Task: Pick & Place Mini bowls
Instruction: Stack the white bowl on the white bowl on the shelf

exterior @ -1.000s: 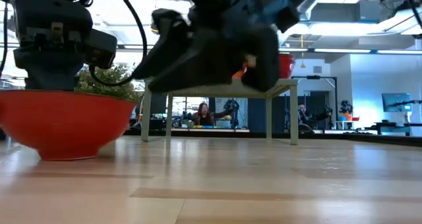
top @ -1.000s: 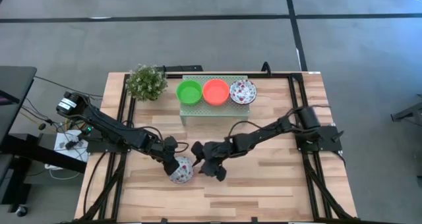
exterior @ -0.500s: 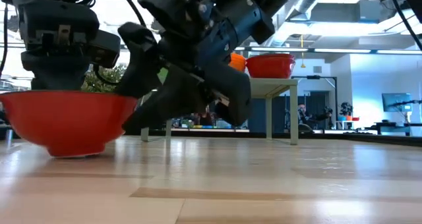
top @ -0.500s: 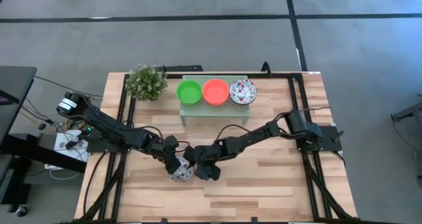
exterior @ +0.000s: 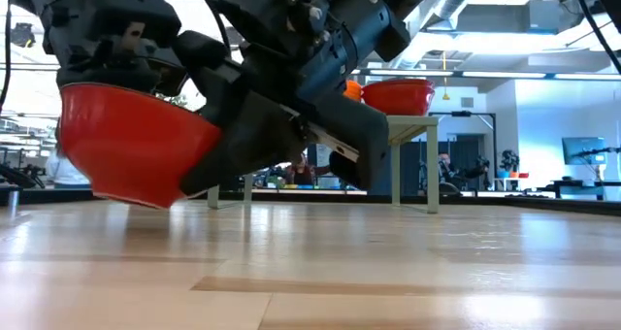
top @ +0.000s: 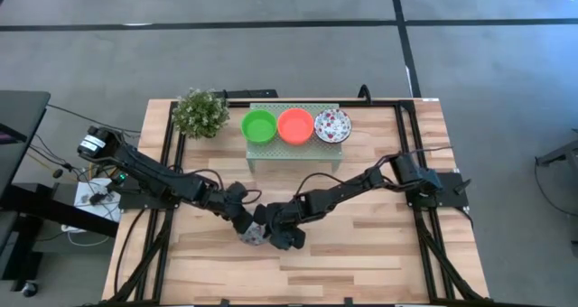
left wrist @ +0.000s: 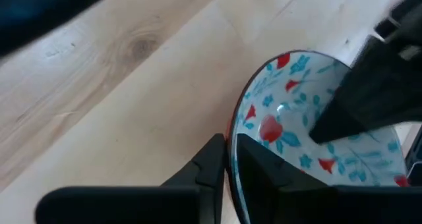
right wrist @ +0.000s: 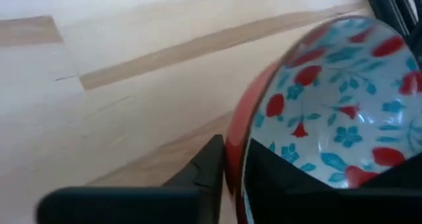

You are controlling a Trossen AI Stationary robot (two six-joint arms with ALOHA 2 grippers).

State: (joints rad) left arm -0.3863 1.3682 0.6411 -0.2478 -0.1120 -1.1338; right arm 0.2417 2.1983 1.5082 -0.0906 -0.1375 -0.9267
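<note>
1. Floral bowl (exterior: 136,146) (red outside) hangs tilted just above the worktop (exterior: 388,272), near its front middle.
2. Left end effector (left wrist: 231,161) pinches the bowl's rim.
3. Right end effector (right wrist: 234,165) pinches the opposite rim.
4. 3 more bowls (top: 295,125) sit on the pale green stand (top: 271,150) beside the plant (top: 200,113).

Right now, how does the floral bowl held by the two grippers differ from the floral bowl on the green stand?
The held floral bowl hangs tilted above the table, its rim pinched by the left gripper and the right gripper; the stand's floral bowl sits level and untouched on the green stand, beside an orange bowl. Both have white insides with a red flower pattern.
</note>
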